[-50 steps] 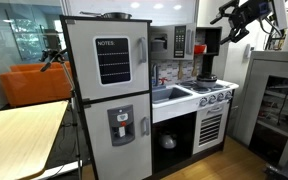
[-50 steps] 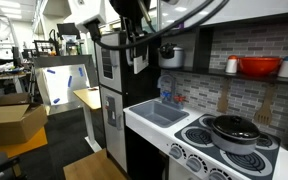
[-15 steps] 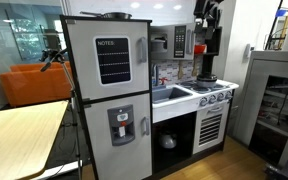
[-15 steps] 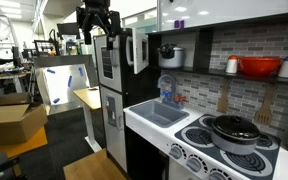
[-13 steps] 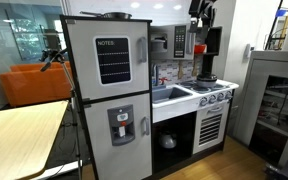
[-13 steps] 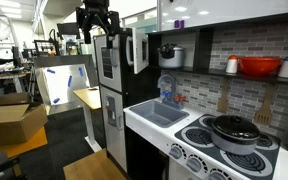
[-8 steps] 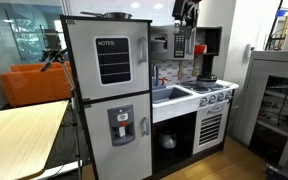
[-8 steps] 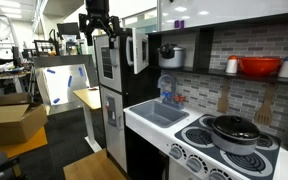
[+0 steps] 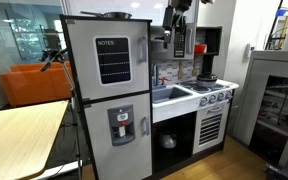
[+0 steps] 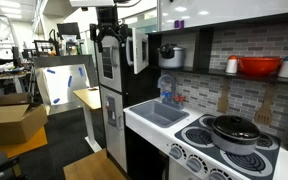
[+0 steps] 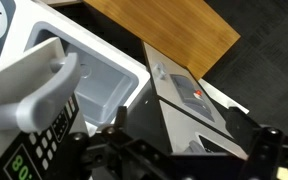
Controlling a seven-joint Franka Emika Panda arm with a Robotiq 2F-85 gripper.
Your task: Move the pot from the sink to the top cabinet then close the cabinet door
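A small silver pot (image 10: 170, 55) sits inside the top cabinet, above the white sink (image 10: 162, 114). The cabinet door (image 10: 139, 50) stands open, swung outward. It fills the left of the wrist view (image 11: 29, 95), with its white handle and a keypad. My gripper (image 10: 109, 38) hangs high in front of the open door, apart from it, open and empty. It also shows at the top of an exterior view (image 9: 174, 18). In the wrist view its dark fingers (image 11: 169, 160) spread wide over the toy fridge's front, beside the sink.
A black lidded pot (image 10: 234, 130) stands on the stove right of the sink. A red bowl (image 10: 259, 67) sits on the shelf behind. The tall toy fridge (image 9: 109, 95) stands beside the sink. A wooden table (image 9: 19, 135) and cardboard boxes (image 10: 9, 120) lie further off.
My gripper has moved sideways at the same height, from out by the stove side toward the front of the open cabinet door. It stays open. The pot and door have not moved.
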